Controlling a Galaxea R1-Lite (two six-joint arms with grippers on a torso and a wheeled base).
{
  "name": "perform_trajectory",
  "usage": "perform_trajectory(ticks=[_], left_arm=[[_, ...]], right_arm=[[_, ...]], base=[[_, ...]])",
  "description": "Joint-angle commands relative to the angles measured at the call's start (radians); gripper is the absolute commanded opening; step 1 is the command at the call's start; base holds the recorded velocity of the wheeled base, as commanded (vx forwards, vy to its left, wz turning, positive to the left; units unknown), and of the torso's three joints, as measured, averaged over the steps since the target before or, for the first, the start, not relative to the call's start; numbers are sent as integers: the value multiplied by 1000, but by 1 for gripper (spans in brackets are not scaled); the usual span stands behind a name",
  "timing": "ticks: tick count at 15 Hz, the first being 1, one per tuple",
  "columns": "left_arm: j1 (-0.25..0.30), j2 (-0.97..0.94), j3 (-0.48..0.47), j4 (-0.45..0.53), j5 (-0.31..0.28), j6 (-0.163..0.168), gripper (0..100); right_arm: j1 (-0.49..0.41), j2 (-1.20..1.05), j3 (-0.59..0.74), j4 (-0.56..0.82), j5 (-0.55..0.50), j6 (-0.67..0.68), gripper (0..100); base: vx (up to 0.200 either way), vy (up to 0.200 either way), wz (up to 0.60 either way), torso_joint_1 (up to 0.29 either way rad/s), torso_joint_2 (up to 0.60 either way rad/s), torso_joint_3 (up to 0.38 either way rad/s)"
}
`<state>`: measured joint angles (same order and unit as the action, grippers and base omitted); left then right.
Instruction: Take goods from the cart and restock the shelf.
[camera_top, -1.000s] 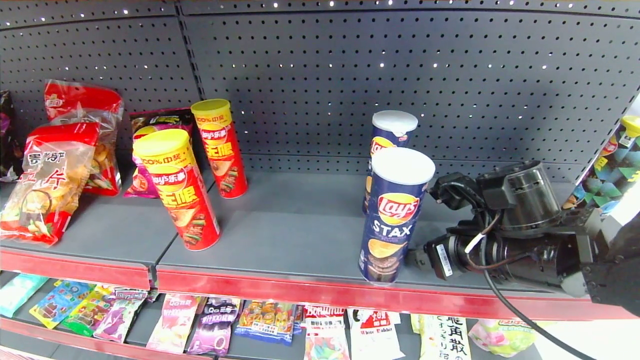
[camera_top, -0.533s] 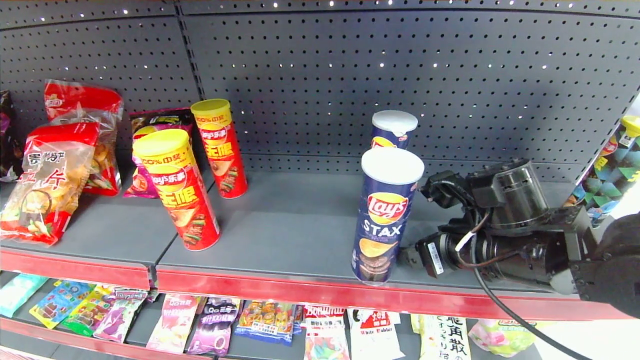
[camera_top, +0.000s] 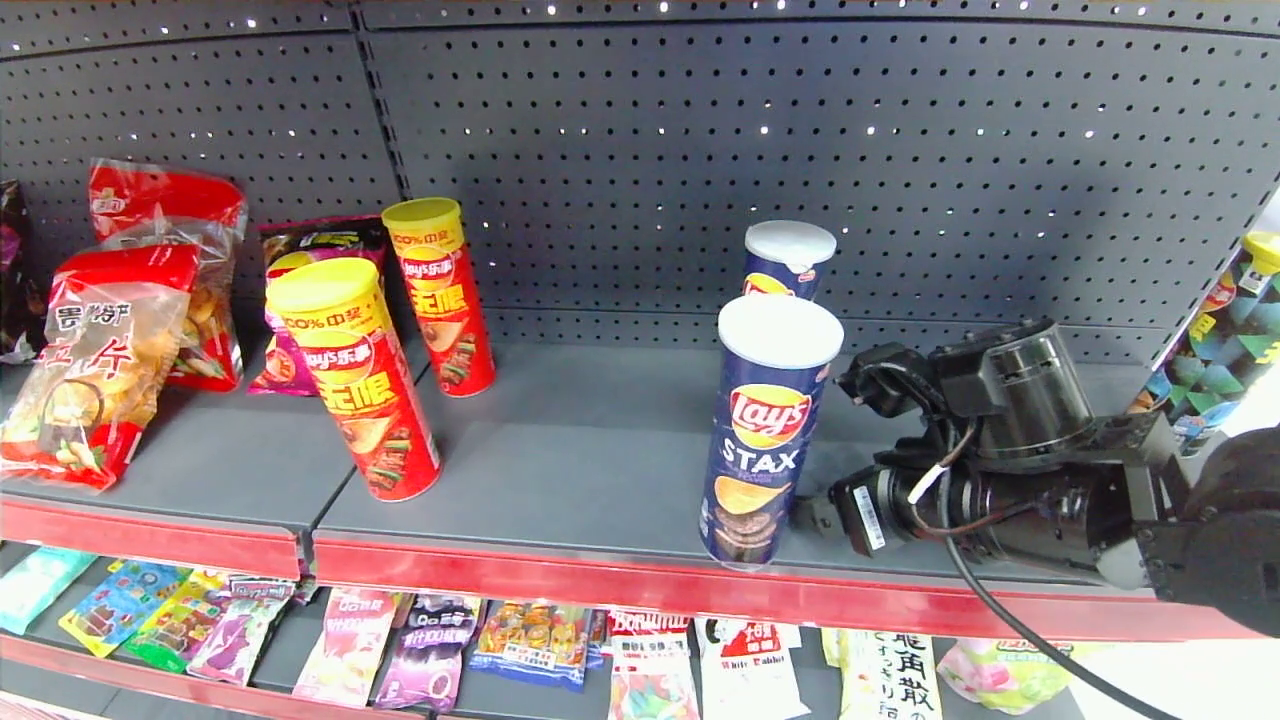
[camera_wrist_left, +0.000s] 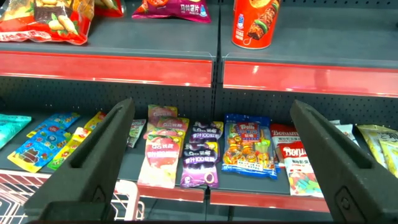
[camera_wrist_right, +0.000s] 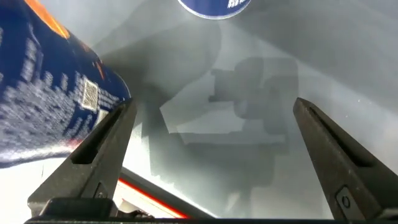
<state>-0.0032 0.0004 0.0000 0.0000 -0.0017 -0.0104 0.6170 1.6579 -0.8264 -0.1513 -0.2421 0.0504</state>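
Observation:
A blue chip can (camera_top: 765, 440) with a white lid stands slightly tilted at the front edge of the grey shelf (camera_top: 580, 450). A second blue can (camera_top: 787, 258) stands behind it near the pegboard. My right gripper (camera_top: 812, 515) is low on the shelf just right of the front can. In the right wrist view the right gripper (camera_wrist_right: 211, 137) is open with nothing between its fingers. The front can (camera_wrist_right: 43, 93) lies just outside one finger, and the rear can's base (camera_wrist_right: 214, 5) is ahead. My left gripper (camera_wrist_left: 211, 155) is open, facing the lower shelf.
Two red chip cans (camera_top: 355, 385) (camera_top: 440, 295) and snack bags (camera_top: 90, 360) fill the shelf's left part. The shelf has a red front lip (camera_top: 600, 580). Candy bags (camera_top: 540, 640) (camera_wrist_left: 205, 155) lie on the shelf below. Bare grey shelf lies between the red and blue cans.
My right arm has shifted left along the shelf, and the front blue can has slid left with it, standing a little straighter.

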Motion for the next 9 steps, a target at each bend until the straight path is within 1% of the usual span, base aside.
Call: perform_trajectory(ticks=[1,4,5,6,8,9], left_arm=[[0,0,0,0,0,0,100],[0,0,0,0,0,0,100],[0,0,0,0,0,0,100],[0,0,0,0,0,0,100],[0,0,0,0,0,0,100],[0,0,0,0,0,0,100]], right_arm=[[-23,-43,32,-1,0,-1,100],[-106,-199,130,2,4,-14,100],[-120,-242,159,2,9,-24,100],[-149,-349,231,2,27,-77,100],[-188,-529,336,7,95,-156,100],[-197,-652,389,21,149,-193,100]], base=[[0,0,0,0,0,0],[0,0,0,0,0,0],[0,0,0,0,0,0],[0,0,0,0,0,0],[0,0,0,0,0,0],[0,0,0,0,0,0]])
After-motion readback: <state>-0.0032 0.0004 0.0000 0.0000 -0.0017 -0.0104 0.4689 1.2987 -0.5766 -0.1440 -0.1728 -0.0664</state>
